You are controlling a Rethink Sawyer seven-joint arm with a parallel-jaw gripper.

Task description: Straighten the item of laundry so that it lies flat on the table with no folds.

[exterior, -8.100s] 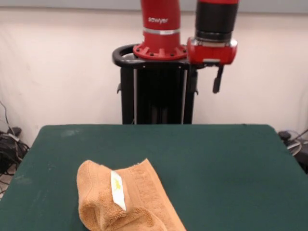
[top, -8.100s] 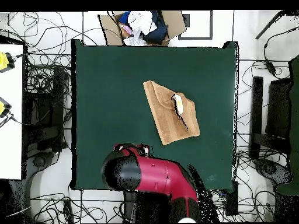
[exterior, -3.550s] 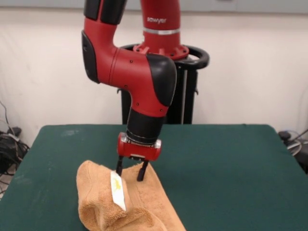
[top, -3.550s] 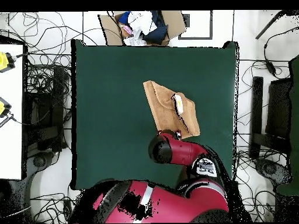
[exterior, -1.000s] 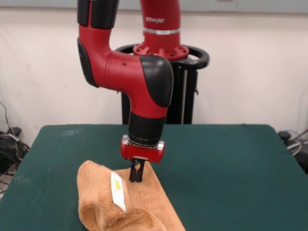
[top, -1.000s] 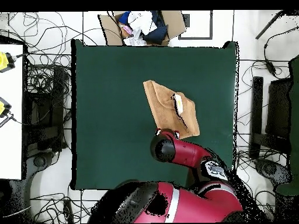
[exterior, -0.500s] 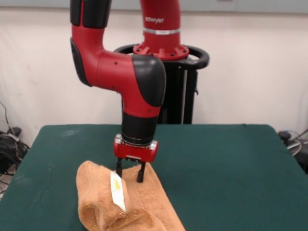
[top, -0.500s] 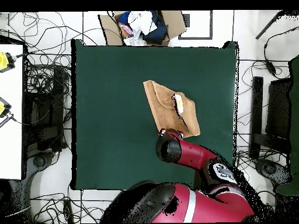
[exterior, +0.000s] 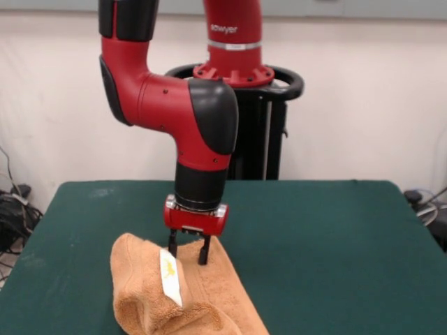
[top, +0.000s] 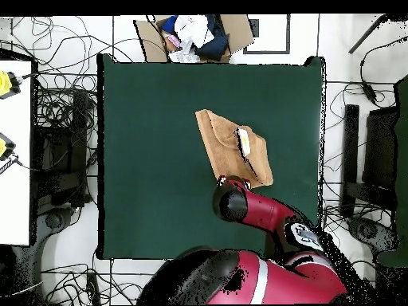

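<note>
**Claw parted over the far edge of the folded towel**

At the left of the front view the table (exterior: 63, 209) shows bare dark green felt, and there is more of it to the right, so I have plenty of room to spread the cloth either way.

Lower left of centre lies the towel (exterior: 143, 279), orange-tan and bunched. It is doubled over on itself, with a thick rounded roll along its left side and a flatter flap running down to the lower edge of the frame. The white label (exterior: 170, 276) sits on the ridge between them, which tells me an inner face or a turned hem is up there. The task is not done: the folds are plain.

Just right of the label, my gripper (exterior: 188, 252) hangs straight down from the wrist with its two fingers apart, one on each side of the towel's upper edge, tips at or just above the cloth. I hold them spread so a layer can sit between them; nothing is pinched yet. I judge this edge the sensible one to take, since it looks like the free top layer.

In the overhead view my arm (top: 263, 211) covers the claw, and the towel (top: 227, 147) lies right of the table's centre.
</note>
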